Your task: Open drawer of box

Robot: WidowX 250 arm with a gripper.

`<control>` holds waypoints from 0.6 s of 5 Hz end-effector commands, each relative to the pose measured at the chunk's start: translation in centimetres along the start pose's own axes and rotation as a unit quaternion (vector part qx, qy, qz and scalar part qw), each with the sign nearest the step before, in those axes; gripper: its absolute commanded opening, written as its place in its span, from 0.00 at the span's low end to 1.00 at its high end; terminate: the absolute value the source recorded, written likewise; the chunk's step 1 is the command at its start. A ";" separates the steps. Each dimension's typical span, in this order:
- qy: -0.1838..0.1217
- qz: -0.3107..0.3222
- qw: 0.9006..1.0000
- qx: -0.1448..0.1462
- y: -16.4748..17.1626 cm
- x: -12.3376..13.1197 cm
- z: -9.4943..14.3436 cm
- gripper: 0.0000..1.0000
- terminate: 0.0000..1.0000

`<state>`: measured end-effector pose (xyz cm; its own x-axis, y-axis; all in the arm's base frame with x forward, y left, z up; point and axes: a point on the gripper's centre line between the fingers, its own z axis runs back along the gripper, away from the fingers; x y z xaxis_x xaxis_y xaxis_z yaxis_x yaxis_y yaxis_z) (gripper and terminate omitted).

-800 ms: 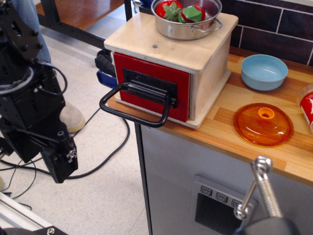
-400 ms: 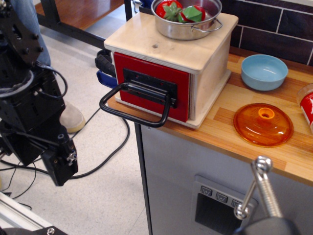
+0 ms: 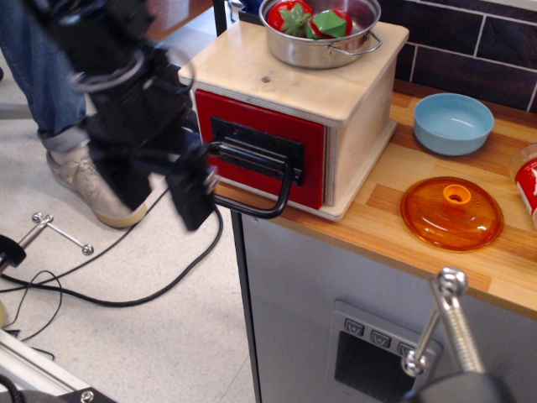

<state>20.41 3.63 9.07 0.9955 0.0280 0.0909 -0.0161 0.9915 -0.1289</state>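
Note:
The pale plywood box (image 3: 352,92) stands at the left end of a wooden counter, with a small hole in its top. Its red drawer (image 3: 306,168) faces front-left and sits flush in the box. A large black loop handle (image 3: 267,201) hangs out from the drawer's black plate. My black gripper (image 3: 191,195) is blurred by motion, just left of the handle and covering its left end. The fingers are open, but I cannot tell whether they touch the handle.
A steel pot (image 3: 323,38) with red and green toy vegetables sits on the box. A blue bowl (image 3: 453,122) and an orange lid (image 3: 451,212) lie on the counter (image 3: 377,227) to the right. Cables and a person's shoe (image 3: 88,189) are on the floor.
My arm has swung fast from the lower left up and right to the drawer handle. The drawer and box have not moved.

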 end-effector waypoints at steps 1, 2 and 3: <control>-0.063 0.014 0.998 0.016 -0.2 4.5 0.1 1.00 0.00; -0.080 0.016 0.996 0.023 -0.3 5.7 -0.5 1.00 0.00; -0.090 0.022 0.995 0.037 -0.2 6.7 -1.5 1.00 0.00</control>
<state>26.61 3.28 6.79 0.9710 0.0965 0.2189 -0.0841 0.9943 -0.0656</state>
